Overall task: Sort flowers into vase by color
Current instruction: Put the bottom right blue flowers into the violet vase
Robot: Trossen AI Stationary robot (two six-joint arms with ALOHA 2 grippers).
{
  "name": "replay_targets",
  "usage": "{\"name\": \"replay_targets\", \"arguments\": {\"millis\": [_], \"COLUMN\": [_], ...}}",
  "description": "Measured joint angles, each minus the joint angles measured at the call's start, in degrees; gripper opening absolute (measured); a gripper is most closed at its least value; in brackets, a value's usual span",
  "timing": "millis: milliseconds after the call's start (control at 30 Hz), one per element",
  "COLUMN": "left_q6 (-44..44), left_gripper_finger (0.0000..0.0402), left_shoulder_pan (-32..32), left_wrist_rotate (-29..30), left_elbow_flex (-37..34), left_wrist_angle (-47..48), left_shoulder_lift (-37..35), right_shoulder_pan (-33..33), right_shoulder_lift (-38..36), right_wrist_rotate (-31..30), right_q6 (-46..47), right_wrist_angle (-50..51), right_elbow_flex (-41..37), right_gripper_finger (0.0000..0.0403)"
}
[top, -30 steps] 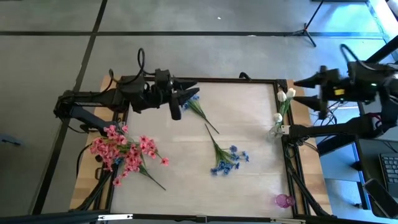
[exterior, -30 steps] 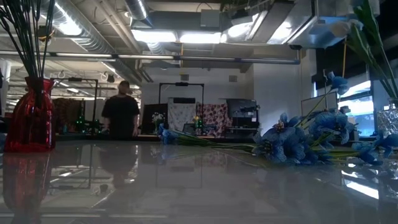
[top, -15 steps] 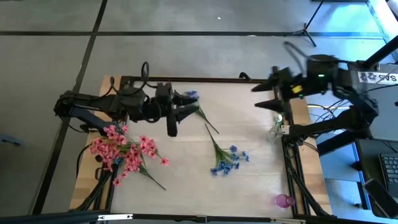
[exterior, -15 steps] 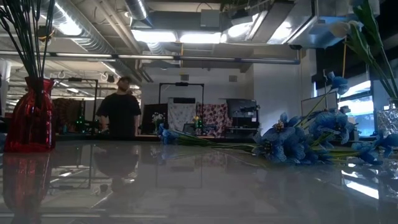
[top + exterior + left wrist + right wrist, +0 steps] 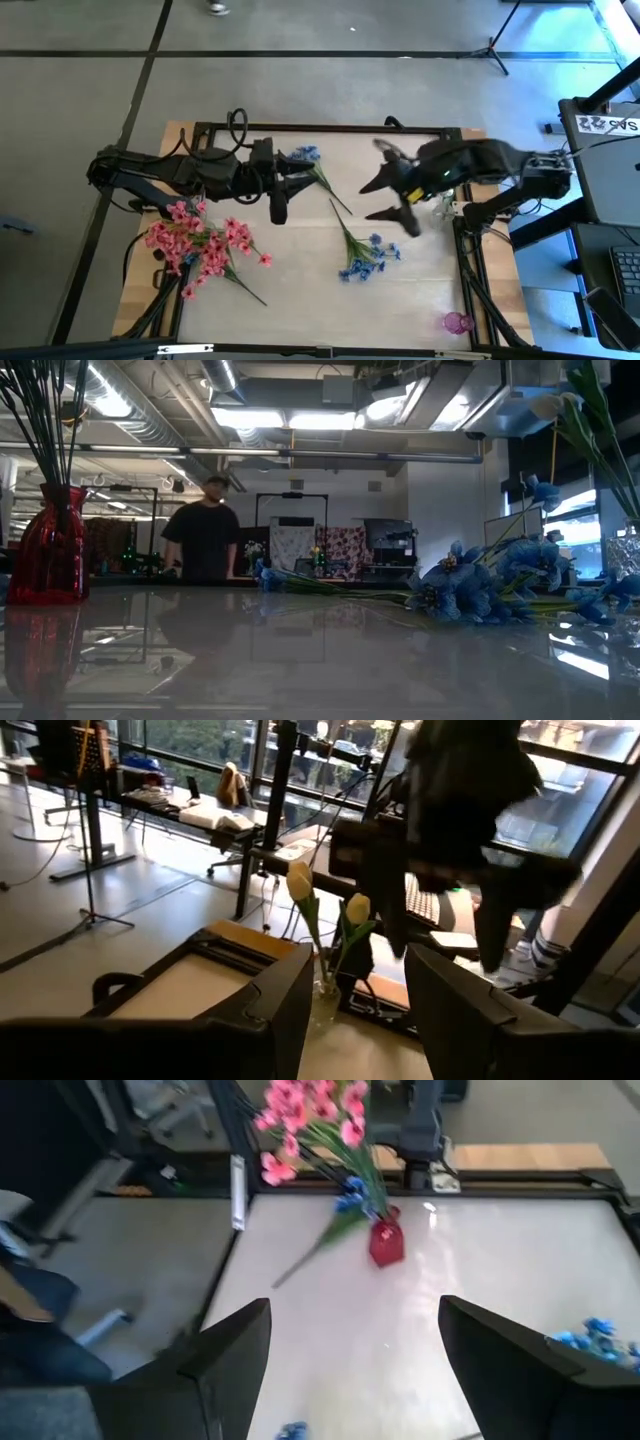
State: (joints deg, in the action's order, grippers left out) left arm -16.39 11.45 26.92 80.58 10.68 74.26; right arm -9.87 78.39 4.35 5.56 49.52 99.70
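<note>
Three blue sprigs are lying loose on the bench (image 5: 400, 300), and none is gripped. One blue sprig (image 5: 305, 155) is lying beyond the red vase (image 5: 386, 1243), toward the far edge, just beside the left gripper (image 5: 288, 193). The second blue sprig (image 5: 368, 252) is lying farther from the red vase, toward the white tulips (image 5: 300, 880). The pink flowers (image 5: 200, 245) are standing in the red vase. The left gripper is standing spread with nothing between its fingers; the right gripper (image 5: 388, 200) is also spread and empty, hovering over the bench between the red vase and the tulips. The main hazard, as judged from this layout, is both arms reaching into the same stretch of bench on the tulip side of the red vase and colliding. A spread gripper descending off-centre on a thin stem is likely to push the sprig aside rather than pinch it. The right arm, passing high over the tulips, is staying clear of their container. A blue sprig placed in the red vase would be mixing colours.
</note>
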Motion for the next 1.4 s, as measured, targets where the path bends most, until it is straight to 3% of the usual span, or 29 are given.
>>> {"name": "replay_targets", "arguments": {"millis": [333,633,933,1167,1400], "left_q6": [0.4,0.4,0.1,0.0,0.0], "left_gripper_finger": [0.0154,0.0154,0.0154,0.0154,0.0154], "left_shoulder_pan": [0.9,6.2,9.3,9.5,9.5], "left_wrist_rotate": [0.1,0.4,6.0,7.2,7.2], "left_elbow_flex": [0.0,0.0,0.0,0.0,0.0], "left_wrist_angle": [1.2,5.9,8.3,10.5,10.9], "left_shoulder_lift": [0.0,0.0,0.0,0.0,0.0], "right_shoulder_pan": [-6.0,-5.9,-6.4,-9.4,-16.5], "right_shoulder_lift": [11.0,19.4,26.7,29.2,28.3], "right_wrist_rotate": [-12.3,-11.8,-14.2,-18.0,-24.8], "right_q6": [-3.5,-3.7,-3.0,0.2,4.8], "right_wrist_angle": [10.7,19.3,30.3,35.7,32.0], "right_elbow_flex": [0.0,0.0,0.0,0.0,-1.0], "right_gripper_finger": [0.0287,0.0287,0.0287,0.0287,0.0287]}}
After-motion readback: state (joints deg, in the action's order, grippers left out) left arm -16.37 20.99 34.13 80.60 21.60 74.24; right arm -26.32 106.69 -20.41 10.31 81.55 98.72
